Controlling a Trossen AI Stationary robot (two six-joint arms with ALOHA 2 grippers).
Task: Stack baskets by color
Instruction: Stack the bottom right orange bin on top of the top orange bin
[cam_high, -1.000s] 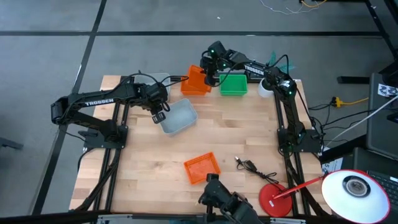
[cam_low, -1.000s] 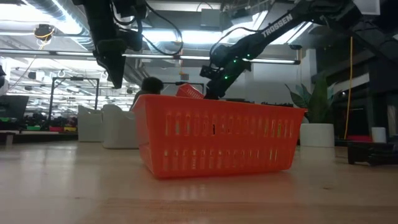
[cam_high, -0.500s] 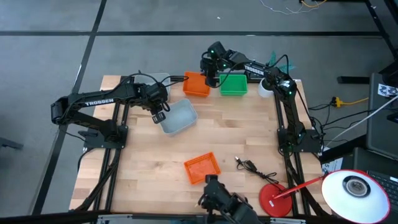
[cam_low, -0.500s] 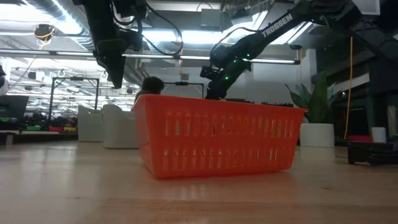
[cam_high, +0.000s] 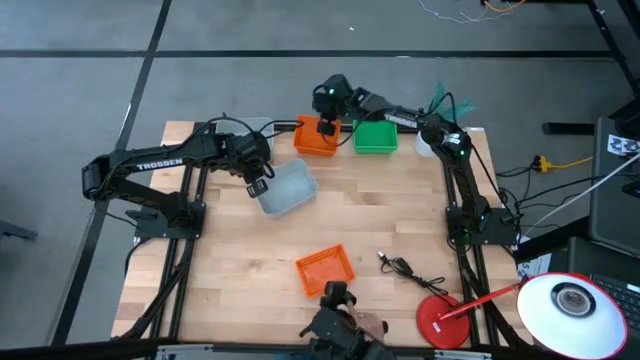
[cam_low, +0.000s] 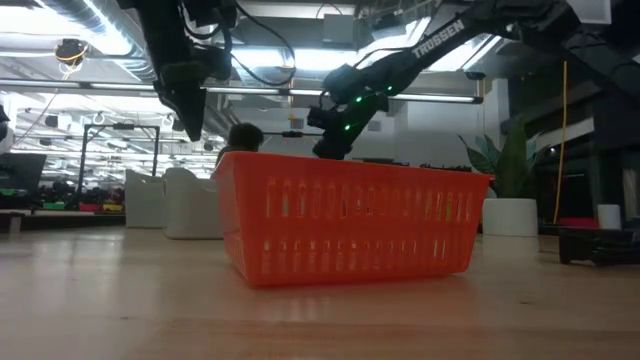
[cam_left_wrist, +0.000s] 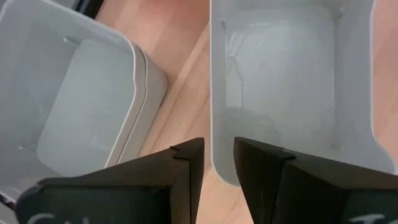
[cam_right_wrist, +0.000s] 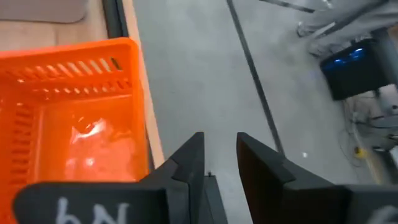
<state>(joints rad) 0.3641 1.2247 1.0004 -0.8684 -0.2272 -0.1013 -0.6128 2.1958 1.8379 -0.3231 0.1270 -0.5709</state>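
High view first: I see the bench (cam_high: 400, 230) with the orange stack (cam_high: 315, 137) at its far edge beside the green basket (cam_high: 376, 137), a loose orange basket (cam_high: 325, 270) near the front edge. A grey basket (cam_high: 287, 188) sits left of centre, my left hand (cam_high: 258, 184) hovering above its rim, fingers apart, nothing gripped. My right hand (cam_high: 326, 125) hangs over the orange stack, jaws parted, empty. Orange placement looks done; next I'd fetch the loose orange basket.

Below my right hand (cam_high: 325, 127) sits an orange basket (cam_high: 315, 137), a green basket (cam_high: 376, 136) close beside it; bare desk (cam_high: 400, 215) opens toward the middle.
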